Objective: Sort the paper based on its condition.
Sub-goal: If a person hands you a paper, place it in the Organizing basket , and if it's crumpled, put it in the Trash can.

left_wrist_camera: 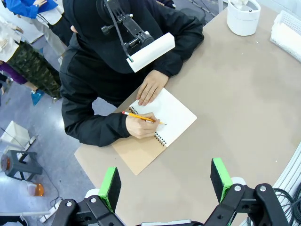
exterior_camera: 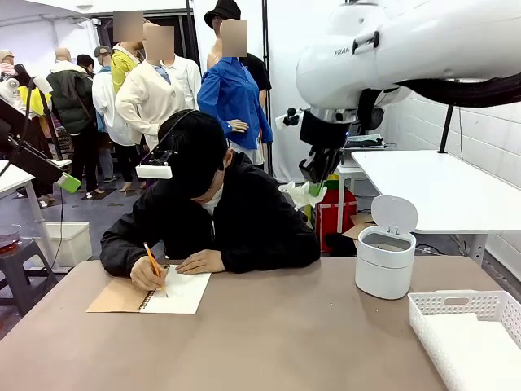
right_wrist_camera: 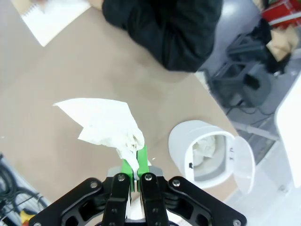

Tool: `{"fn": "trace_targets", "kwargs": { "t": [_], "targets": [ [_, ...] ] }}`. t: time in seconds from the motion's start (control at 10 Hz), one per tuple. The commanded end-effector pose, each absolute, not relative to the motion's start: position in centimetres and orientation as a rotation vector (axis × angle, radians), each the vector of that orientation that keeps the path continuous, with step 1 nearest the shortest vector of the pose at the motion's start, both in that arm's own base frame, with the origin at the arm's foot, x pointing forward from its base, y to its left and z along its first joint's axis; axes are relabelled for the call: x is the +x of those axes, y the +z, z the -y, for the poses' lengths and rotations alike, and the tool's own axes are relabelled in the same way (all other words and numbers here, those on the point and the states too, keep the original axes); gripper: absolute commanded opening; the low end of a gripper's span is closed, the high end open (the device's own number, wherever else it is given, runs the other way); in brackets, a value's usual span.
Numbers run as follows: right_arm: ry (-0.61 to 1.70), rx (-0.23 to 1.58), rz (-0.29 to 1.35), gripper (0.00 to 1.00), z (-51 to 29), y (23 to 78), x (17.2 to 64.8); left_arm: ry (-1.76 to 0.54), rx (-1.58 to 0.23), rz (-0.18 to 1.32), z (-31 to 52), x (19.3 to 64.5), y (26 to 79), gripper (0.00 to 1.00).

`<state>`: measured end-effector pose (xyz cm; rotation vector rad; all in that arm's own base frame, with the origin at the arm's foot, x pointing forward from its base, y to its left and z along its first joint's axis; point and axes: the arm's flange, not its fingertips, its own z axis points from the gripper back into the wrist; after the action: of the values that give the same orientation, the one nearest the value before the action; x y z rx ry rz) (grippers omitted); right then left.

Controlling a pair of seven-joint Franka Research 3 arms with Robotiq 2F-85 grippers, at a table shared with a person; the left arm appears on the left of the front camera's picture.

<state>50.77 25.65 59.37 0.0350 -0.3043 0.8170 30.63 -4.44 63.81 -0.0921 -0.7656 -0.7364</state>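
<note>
Right gripper (right_wrist_camera: 138, 160): jaws pressed together, pinching a crumpled paper sheet (right_wrist_camera: 106, 120), apparently just beside the open white bin (right_wrist_camera: 181, 134). Left gripper (left_wrist_camera: 167, 181): jaws spread wide above the table (left_wrist_camera: 235, 94).

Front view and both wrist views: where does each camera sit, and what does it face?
Front view: robot's side, facing across the table at the writing person; right arm raised.
Left wrist view: high, looking down on the notebook; open left pincer.
Right wrist view: looking down; right pincer shut on crumpled paper.
Shared: notebook and white bin, all three.
</note>
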Motion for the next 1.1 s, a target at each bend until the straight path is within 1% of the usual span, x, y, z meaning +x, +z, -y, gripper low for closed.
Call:
{"fn": "trace_targets", "kwargs": {
  "t": [0.0,0.3,0.6,0.9,1.0],
  "targets": [
    [0.763,-0.023,0.333,0.0,-24.7,60.4,50.8,-0.735,-0.093,0.764,4.4,30.6,63.8,1.0],
    [0.689,-0.164,0.421,0.0,-21.6,61.2,51.2,-0.735,-0.093,0.764,4.4,30.6,63.8,1.0],
    [0.617,-0.228,0.371,0.0,-18.8,59.1,51.9,-0.735,-0.093,0.764,4.4,30.6,63.8,1.0],
    [0.562,-0.248,0.309,0.0,-16.4,55.6,52.1,-0.735,-0.093,0.764,4.4,30.6,63.8,1.0],
    [0.547,-0.292,0.295,0.0,-15.7,54.7,52.0,-0.735,-0.093,0.764,4.4,30.6,63.8,1.0]
  ]
}}
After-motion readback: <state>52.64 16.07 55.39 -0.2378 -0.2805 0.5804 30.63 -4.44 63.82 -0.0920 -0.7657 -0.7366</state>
